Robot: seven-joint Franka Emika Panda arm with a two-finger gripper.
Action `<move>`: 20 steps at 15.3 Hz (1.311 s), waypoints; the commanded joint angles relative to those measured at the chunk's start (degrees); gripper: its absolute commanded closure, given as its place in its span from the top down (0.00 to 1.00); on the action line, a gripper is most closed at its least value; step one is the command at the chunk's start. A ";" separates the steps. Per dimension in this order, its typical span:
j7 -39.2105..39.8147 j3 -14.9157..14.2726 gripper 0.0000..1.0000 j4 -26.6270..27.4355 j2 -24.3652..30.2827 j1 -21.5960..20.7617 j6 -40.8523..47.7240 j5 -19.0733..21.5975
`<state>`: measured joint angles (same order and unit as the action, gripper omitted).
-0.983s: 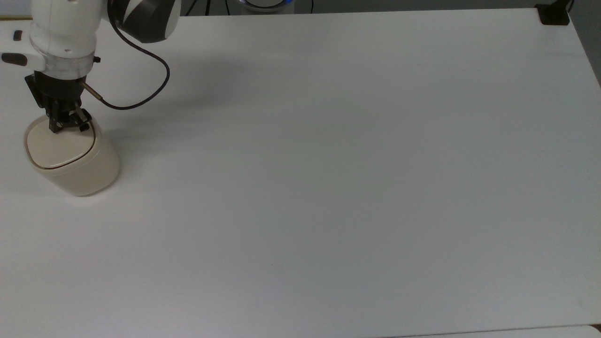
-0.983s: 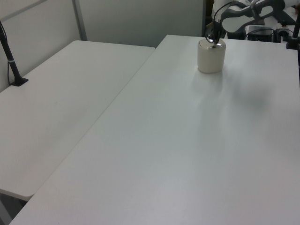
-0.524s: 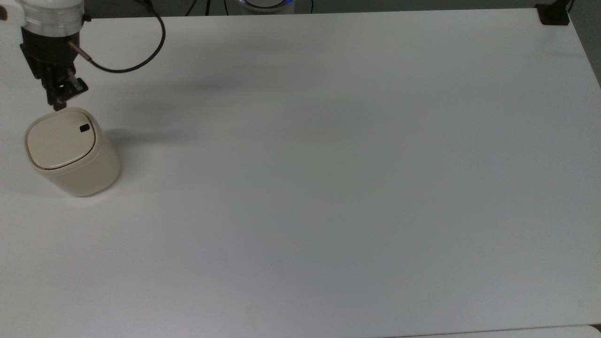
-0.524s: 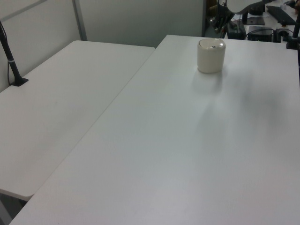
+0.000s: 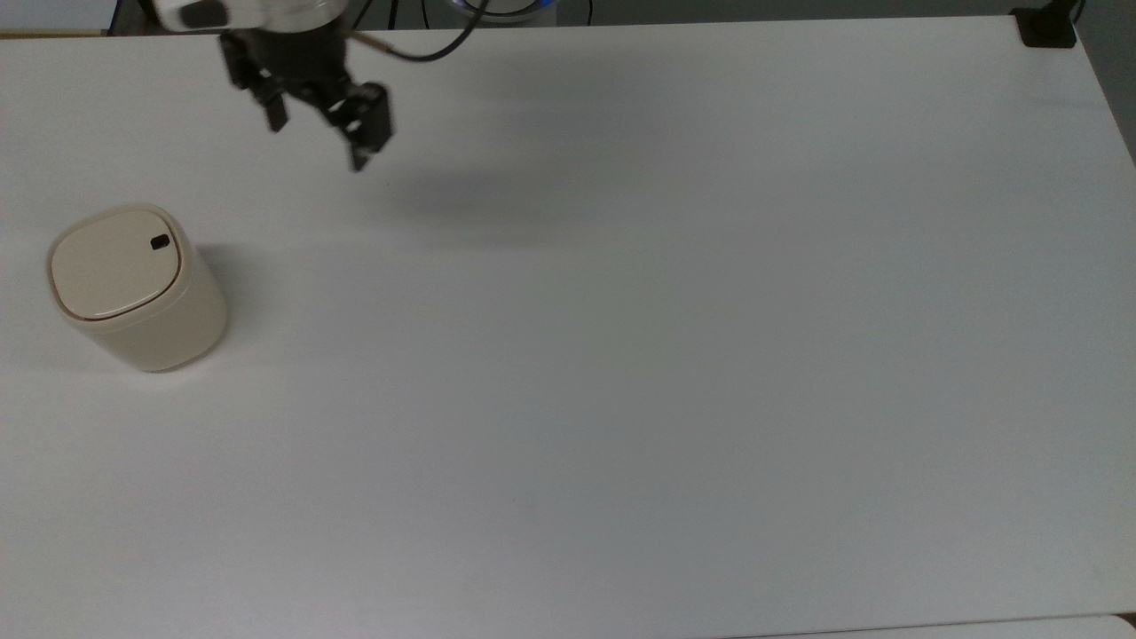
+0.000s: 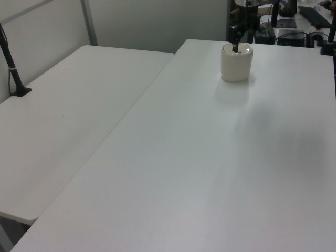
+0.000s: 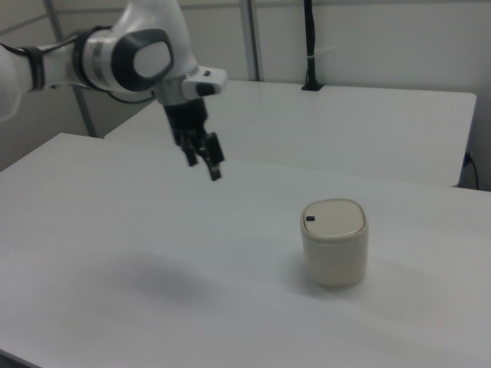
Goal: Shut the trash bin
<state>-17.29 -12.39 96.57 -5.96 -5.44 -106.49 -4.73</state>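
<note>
On my wide white surface [image 5: 674, 355] the small cream plastic trash bin [image 5: 133, 288] sits at the top view's left, lid flat and shut. My black fingers [image 5: 319, 133] hang spread apart, empty, well up-right of it.

The room is evenly and softly lit from overhead, and the white worktop [image 5: 674, 355] is bright without hard glare. In the top view a broad, faint grey shadow lies on the worktop beside the claw [image 5: 321, 133], and the trash bin [image 5: 133, 288] casts a short soft shadow toward the top view's right. The right view shows a diffuse dark smudge of shadow on the near worktop. Edges look slightly soft throughout.
</note>
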 commanded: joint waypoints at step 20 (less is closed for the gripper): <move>15.54 4.65 1.00 -1.12 6.05 -0.27 12.18 3.59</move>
<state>-3.40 -7.53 95.41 -0.57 -5.95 -94.81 -1.47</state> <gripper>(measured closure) 0.000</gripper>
